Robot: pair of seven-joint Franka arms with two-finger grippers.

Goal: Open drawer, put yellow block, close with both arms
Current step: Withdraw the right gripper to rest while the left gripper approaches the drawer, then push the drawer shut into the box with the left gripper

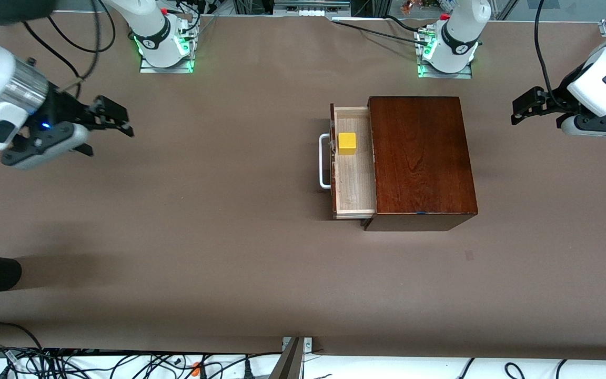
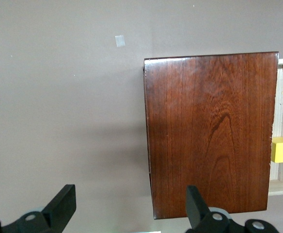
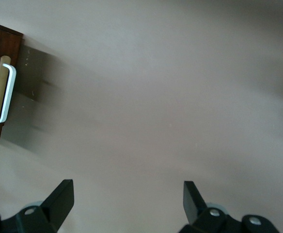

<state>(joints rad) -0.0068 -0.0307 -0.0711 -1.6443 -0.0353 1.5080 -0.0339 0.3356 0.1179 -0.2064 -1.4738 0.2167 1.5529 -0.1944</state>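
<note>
A brown worktop (image 1: 229,237) fills the scene, with the two arm bases along its edge away from the front camera. A glossy dark wooden box (image 1: 420,158) sits toward the left arm's end of the worktop, well in from every edge. Its drawer (image 1: 354,173) stands pulled out toward the right arm's end, the pale tray showing and the white handle (image 1: 324,160) at its front. The yellow block (image 1: 346,143) lies in the tray, close to the drawer front and in the half farther from the front camera.

The right tool (image 1: 109,129) hangs over bare worktop near the edge at the right arm's end, fingers spread and gripping nothing. The left tool (image 1: 525,109) hangs over the worktop near the edge at the left arm's end, also spread and gripping nothing, well apart from the box.
</note>
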